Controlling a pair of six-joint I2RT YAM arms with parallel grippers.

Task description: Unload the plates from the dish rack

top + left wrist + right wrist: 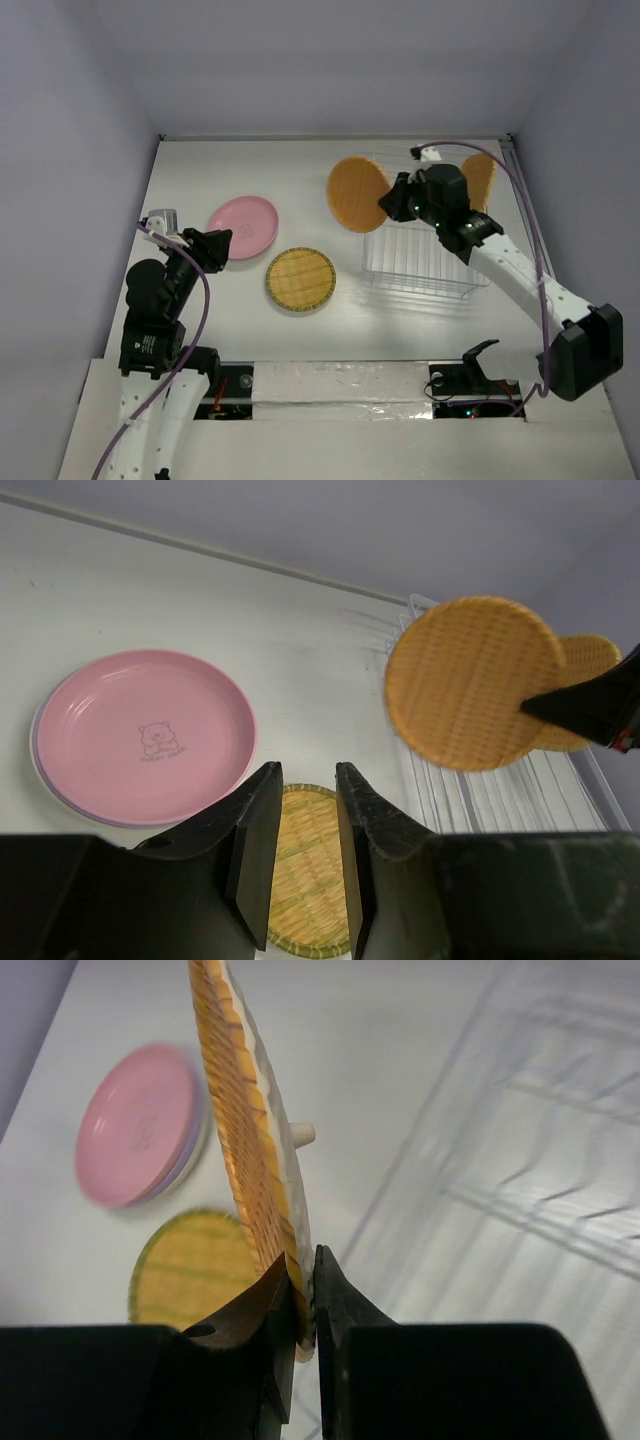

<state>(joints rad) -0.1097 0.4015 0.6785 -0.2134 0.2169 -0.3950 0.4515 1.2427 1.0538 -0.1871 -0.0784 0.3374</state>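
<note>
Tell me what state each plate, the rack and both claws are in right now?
held orange plate: tilted, in the air, pinched at its rim.
right gripper: shut on the held orange plate.
left gripper: open, empty.
pink plate: lying flat, topmost of a stack.
yellow woven plate: lying flat on the table.
second orange plate: on edge, apparently in the rack.
dish rack: upright, only that plate seen in it.

Pretty clearly a robotics lab test cell: bare white tabletop [300, 170] boxed in by blank pale grey walls [70, 130], two white-and-black robot arms [510, 265] bolted along a silver foil-taped front edge [340, 380], purple cables [206, 300] looping off them.
</note>
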